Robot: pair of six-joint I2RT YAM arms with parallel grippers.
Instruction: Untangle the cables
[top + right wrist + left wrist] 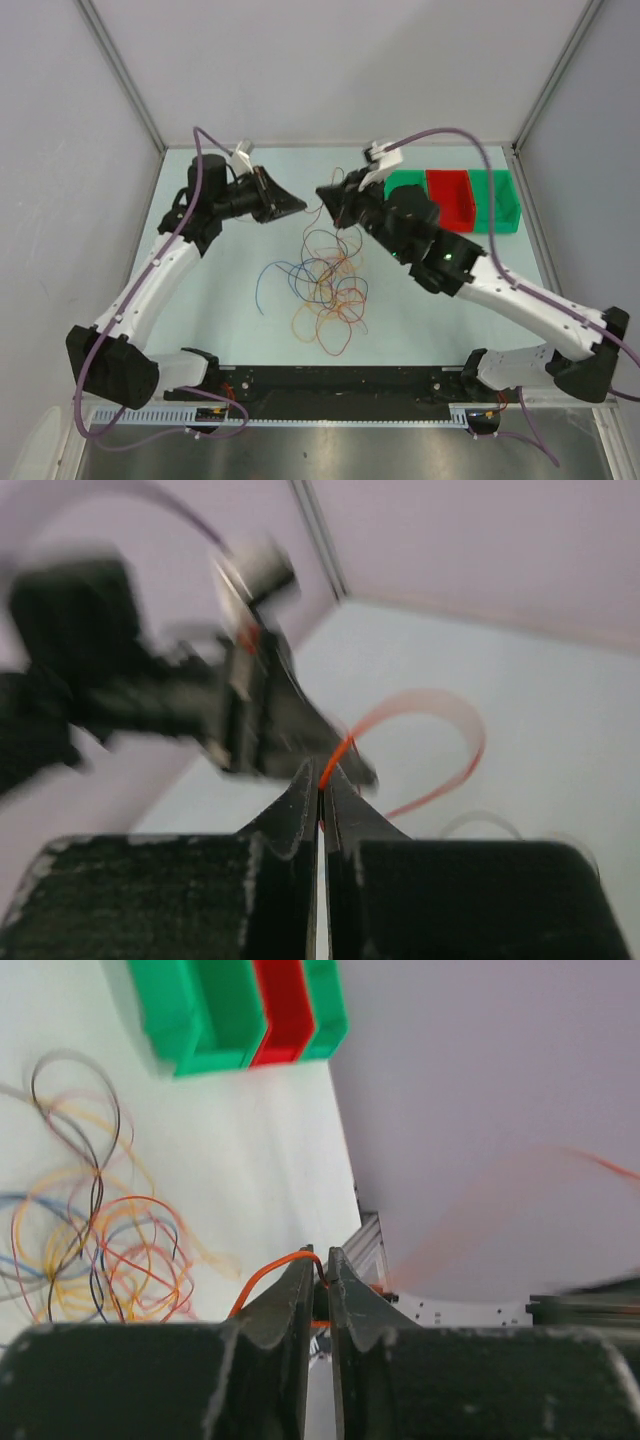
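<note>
- Green and red plastic bins [503,205] sit far right on the pale table [215,300].
- Thin looping cables [325,290] lie tangled mid-table.
- The left gripper [322,1257] and right gripper [320,772] face each other, each pinching the orange cable [262,1275].

Robotics lab test cell. Closed in on three sides by plain grey wall panels [320,60] set in aluminium frame posts [122,75]. Pale tabletop [225,335] inside as the work surface. Two white-and-black robot arms, left arm [160,280] and right arm [520,300], bolted to a black mounting rail [340,380] at the near edge, with a slotted white wire duct [350,421] just in front. Thick purple harness [85,390] routed along the arms. Green and red plastic parts bins [455,200] at the far right. Tangle of thin coloured cables [325,290] laid mid-table.
</note>
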